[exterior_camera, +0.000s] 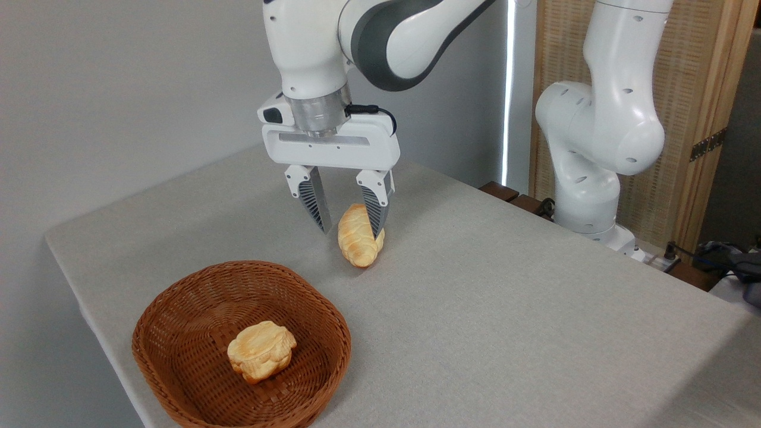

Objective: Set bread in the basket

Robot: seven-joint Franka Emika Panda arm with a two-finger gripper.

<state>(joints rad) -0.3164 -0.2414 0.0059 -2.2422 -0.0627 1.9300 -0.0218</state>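
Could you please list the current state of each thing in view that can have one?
claw: open, fingers pointing down, one on each side of the bread, not gripping it.
bread: lying on the table, outside the basket, not lifted.
basket: upright on the table, holding only the bun.
bun: resting inside the basket.
table: covered in grey cloth.

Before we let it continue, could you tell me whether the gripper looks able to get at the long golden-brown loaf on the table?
Probably yes. The open gripper hangs at the long golden-brown loaf, one finger on each side, and nothing else lies near it on the grey table.
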